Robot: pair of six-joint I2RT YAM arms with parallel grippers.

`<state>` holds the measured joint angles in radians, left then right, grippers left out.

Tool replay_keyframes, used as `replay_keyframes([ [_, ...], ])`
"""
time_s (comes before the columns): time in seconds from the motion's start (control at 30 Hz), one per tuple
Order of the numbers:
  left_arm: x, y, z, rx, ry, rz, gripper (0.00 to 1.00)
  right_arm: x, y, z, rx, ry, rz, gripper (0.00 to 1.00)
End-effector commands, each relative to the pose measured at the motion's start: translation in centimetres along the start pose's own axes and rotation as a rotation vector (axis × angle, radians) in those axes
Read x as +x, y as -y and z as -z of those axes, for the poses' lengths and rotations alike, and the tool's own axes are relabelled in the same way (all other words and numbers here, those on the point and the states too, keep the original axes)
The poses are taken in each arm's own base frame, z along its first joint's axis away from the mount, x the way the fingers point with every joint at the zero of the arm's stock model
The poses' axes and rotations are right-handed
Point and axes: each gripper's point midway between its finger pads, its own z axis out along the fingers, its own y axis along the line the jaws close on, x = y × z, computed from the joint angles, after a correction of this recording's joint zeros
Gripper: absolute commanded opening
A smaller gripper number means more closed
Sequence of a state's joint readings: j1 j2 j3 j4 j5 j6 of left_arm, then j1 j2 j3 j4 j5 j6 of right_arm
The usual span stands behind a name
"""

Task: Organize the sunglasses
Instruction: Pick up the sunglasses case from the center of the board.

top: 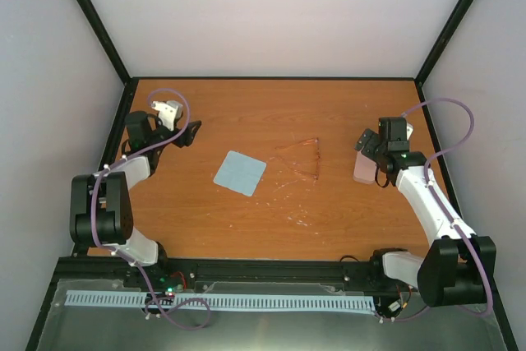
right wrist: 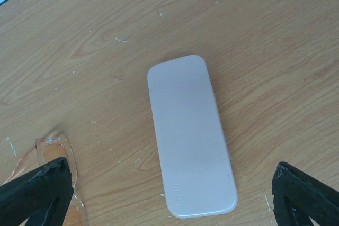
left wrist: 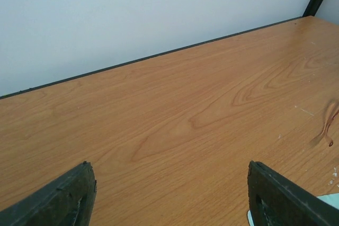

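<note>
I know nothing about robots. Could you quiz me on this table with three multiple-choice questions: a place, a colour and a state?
1. What lies between the cloth and the case?
A) sunglasses
B) a mug
C) a pen
2. What colour is the cloth?
A) red
B) light blue
C) black
3. The right fingers are:
A) shut on the case
B) shut on the cloth
C) open, holding nothing
Answers: 1 A, the top view shows them between the two. 2 B, a pale blue square. 3 C, both spread wide over the case.
</note>
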<state>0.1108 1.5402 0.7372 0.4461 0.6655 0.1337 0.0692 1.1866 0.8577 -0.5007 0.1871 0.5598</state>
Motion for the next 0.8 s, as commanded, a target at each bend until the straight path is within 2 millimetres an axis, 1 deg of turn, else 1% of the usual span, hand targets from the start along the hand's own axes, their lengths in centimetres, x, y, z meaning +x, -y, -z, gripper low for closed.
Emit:
replay_keyframes([
  [0.0, -1.1, 0.0, -0.6, 0.026, 0.009, -0.019, 0.78, -0.2, 0.2, 0.3, 0.018, 0.011, -0.015, 1.00],
  [0.17, -1.0, 0.1, -0.8, 0.051, -0.004, -0.010, 0.78, 0.2, 0.3, 0.4, 0.019, 0.003, -0.025, 1.00],
  [0.27, -0.9, 0.2, -0.9, 0.060, -0.007, -0.015, 0.78, 0.2, 1.1, 0.7, 0.049, 0.018, -0.058, 1.00],
  [0.33, -0.8, 0.3, -1.0, 0.066, -0.012, -0.016, 0.78, 1.0, 1.9, 0.4, 0.083, -0.011, -0.122, 1.00],
  [0.37, -0.9, 0.3, -1.1, 0.070, -0.011, -0.019, 0.78, 1.3, 1.5, 0.1, 0.043, -0.038, -0.115, 1.00],
  [0.43, -1.1, 0.2, -1.4, 0.080, -0.011, -0.029, 0.78, 2.0, -0.3, -0.5, -0.085, -0.104, -0.091, 1.00],
  [0.5, -1.2, -0.1, -1.7, 0.086, -0.017, -0.035, 0.78, 2.3, -0.9, -1.2, -0.099, -0.157, -0.045, 1.00],
  [0.53, -1.4, -0.2, -1.9, 0.089, -0.022, -0.036, 0.78, 2.5, -0.6, -1.7, -0.055, -0.207, -0.018, 1.00],
  [0.57, -1.4, -0.3, -2.1, 0.094, -0.031, -0.031, 0.78, 3.1, 0.0, -2.4, 0.014, -0.285, 0.011, 0.95],
  [0.6, -1.4, -0.5, -2.3, 0.097, -0.037, -0.027, 0.78, 3.3, 0.2, -2.8, 0.067, -0.361, 0.058, 0.90],
  [0.63, -1.4, -0.5, -2.4, 0.101, -0.042, -0.022, 0.77, 3.9, 0.5, -3.5, 0.125, -0.442, 0.114, 0.88],
  [0.7, -1.4, -0.2, -2.3, 0.115, -0.039, -0.022, 0.77, 4.0, 0.1, -4.5, 0.187, -0.527, 0.224, 0.92],
  [0.77, -1.5, 0.0, -2.3, 0.124, -0.029, -0.027, 0.77, 3.5, -0.5, -5.4, 0.186, -0.542, 0.262, 0.95],
])
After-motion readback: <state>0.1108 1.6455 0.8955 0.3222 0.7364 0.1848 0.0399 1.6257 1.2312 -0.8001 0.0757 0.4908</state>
